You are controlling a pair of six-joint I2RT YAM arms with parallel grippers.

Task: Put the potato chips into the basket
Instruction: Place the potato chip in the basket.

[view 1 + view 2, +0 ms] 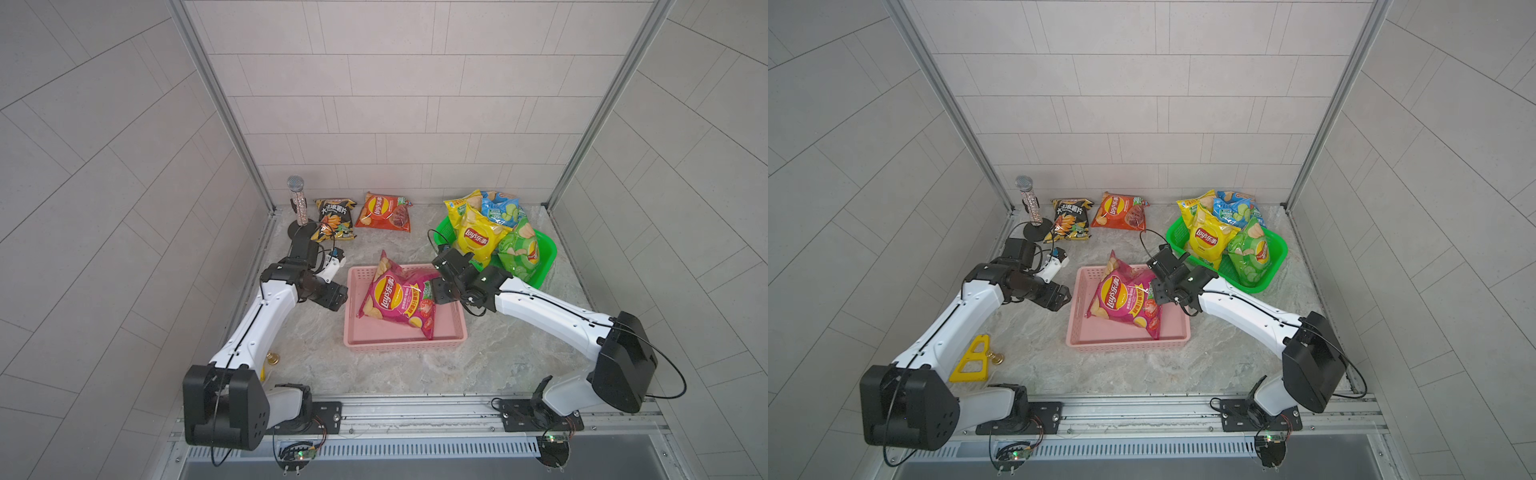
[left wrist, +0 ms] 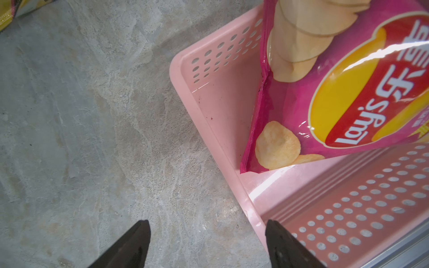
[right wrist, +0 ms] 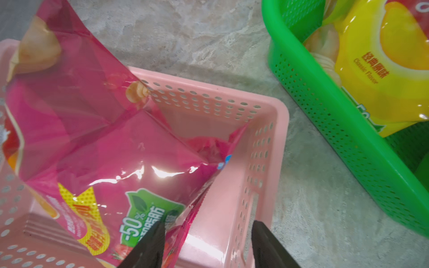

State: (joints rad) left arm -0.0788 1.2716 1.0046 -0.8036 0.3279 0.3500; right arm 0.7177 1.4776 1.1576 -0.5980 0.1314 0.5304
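Observation:
A magenta Lay's bag of potato chips (image 1: 395, 299) (image 1: 1121, 299) lies tilted in the pink basket (image 1: 399, 343) (image 1: 1125, 347), its top corner sticking up over the far wall. My right gripper (image 1: 438, 291) (image 3: 209, 222) hovers open over the basket's right wall; one fingertip (image 3: 155, 234) is above the bag's (image 3: 92, 139) edge and the other is past the wall (image 3: 267, 162). My left gripper (image 1: 340, 300) (image 2: 207, 224) hangs open just outside the basket's left wall (image 2: 348, 208), empty. A black bag (image 1: 334, 220) and an orange-red bag (image 1: 384, 212) lie at the back.
A green basket (image 1: 544, 266) at the back right holds yellow (image 1: 478, 237), blue (image 1: 500, 208) and green (image 1: 519, 253) bags. A glittery microphone on a stand (image 1: 297, 201) is at the back left. A yellow triangular piece (image 1: 973, 359) lies by the left arm.

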